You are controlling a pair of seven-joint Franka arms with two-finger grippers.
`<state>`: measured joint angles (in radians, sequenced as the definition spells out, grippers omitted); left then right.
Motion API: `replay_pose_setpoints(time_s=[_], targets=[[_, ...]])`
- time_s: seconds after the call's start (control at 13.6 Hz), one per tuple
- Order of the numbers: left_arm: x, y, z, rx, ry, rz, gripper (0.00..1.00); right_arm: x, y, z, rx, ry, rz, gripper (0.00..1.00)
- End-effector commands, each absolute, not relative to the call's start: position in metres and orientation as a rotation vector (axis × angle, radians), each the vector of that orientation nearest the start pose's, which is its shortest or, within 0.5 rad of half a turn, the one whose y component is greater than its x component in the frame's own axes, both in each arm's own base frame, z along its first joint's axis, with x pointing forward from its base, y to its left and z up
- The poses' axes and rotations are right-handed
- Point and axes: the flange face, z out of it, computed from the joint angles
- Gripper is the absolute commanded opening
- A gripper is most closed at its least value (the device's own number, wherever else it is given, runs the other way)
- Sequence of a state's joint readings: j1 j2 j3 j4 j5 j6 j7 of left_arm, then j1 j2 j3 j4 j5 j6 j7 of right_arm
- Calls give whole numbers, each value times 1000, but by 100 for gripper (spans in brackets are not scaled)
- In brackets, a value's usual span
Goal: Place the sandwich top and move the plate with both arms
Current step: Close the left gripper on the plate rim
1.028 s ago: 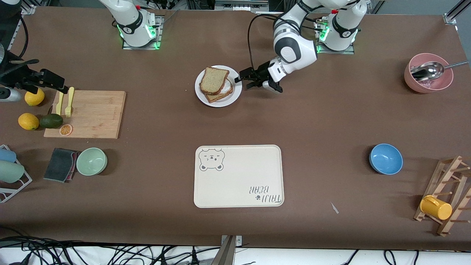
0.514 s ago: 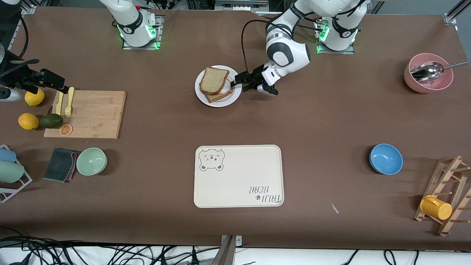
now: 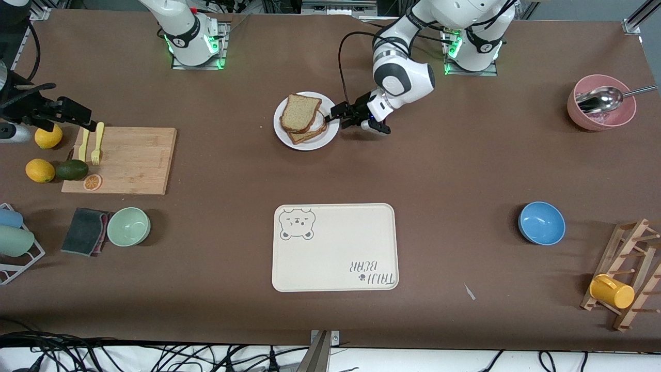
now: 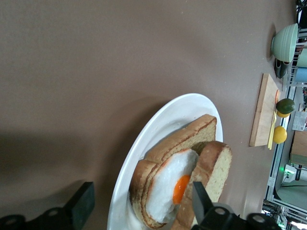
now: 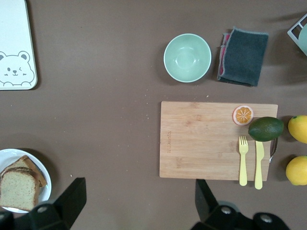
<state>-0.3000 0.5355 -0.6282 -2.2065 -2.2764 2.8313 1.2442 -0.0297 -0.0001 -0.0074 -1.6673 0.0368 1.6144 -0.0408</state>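
The white plate [image 3: 305, 144] sits on the table in front of the robots' bases. On it lies a bread slice with a fried egg [image 4: 170, 189]. The plain brown sandwich top [image 3: 299, 111] leans tilted over that slice, so the egg shows beneath it in the left wrist view. My left gripper [image 3: 339, 114] is open at the plate's rim [image 4: 158, 128] on the side toward the left arm's end. One finger [image 4: 81, 206] is outside the rim, the other [image 4: 201, 201] over the bread. My right gripper [image 5: 139, 201] waits open, high over bare table beside the cutting board.
A cream bear-printed tray [image 3: 335, 248] lies nearer the front camera than the plate. Toward the right arm's end are a wooden cutting board [image 3: 124, 160], a green bowl [image 3: 128, 226] and a dark cloth [image 3: 84, 231]. Toward the left arm's end stand a blue bowl [image 3: 541, 223] and a pink bowl [image 3: 601, 116].
My left gripper has come down at the plate's rim, so that its fingers now straddle the edge. The right arm has not moved.
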Motion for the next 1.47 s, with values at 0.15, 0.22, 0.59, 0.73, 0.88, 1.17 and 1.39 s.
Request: replay_pose_setpoints(time_s=[0.15, 0.22, 0.59, 0.73, 0.88, 1.17, 1.39], targets=[[305, -393, 147, 2264, 264, -14, 70, 551, -13, 590, -3106, 1, 75, 100], [305, -394, 147, 2264, 262, -15, 67, 551, -12, 590, -3104, 1, 75, 100], [295, -392, 137, 2274, 233, 25, 53, 551, -9, 591, -3109, -9, 73, 100], [295, -391, 136, 2275, 231, 33, 43, 551, -9, 591, -3109, -12, 73, 100], [296, -391, 136, 2275, 231, 34, 36, 551, -9, 591, -3109, -9, 73, 100], [295, -391, 136, 2275, 228, 34, 22, 551, -9, 591, -3109, -12, 73, 100], [295, -392, 137, 2274, 225, 35, 16, 551, -9, 590, -3109, -9, 75, 100]])
